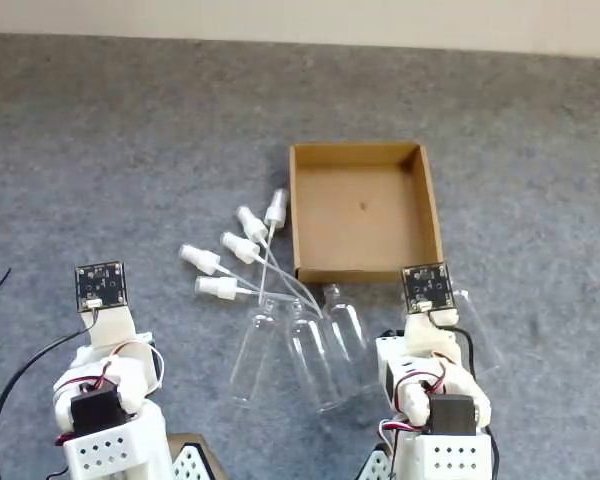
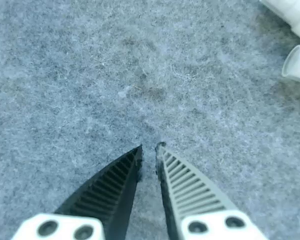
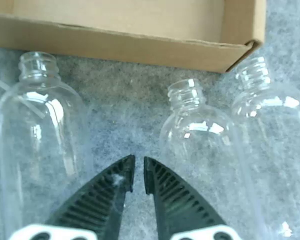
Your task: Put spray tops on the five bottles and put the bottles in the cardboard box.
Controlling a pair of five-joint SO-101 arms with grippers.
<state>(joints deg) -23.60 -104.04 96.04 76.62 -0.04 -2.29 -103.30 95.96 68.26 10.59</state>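
Several clear bottles without caps lie on the grey carpet in front of the cardboard box (image 1: 360, 210). Three of them lie side by side (image 1: 310, 350), and another lies right of the right arm (image 1: 480, 335). Several white spray tops (image 1: 238, 247) with thin tubes lie left of the box. My right gripper (image 3: 139, 161) is shut and empty, low over the carpet between two bottles (image 3: 37, 125) (image 3: 205, 145), with a third bottle (image 3: 275, 125) beside them and the box wall (image 3: 125, 45) ahead. My left gripper (image 2: 149, 148) is slightly open over bare carpet, with two spray tops (image 2: 296, 64) off to one side.
The box is open-topped and has nothing in it. Both arm bases (image 1: 105, 420) (image 1: 435, 420) stand at the near edge of the table. A black cable (image 1: 10, 390) runs along the left side. A pale wall borders the far edge.
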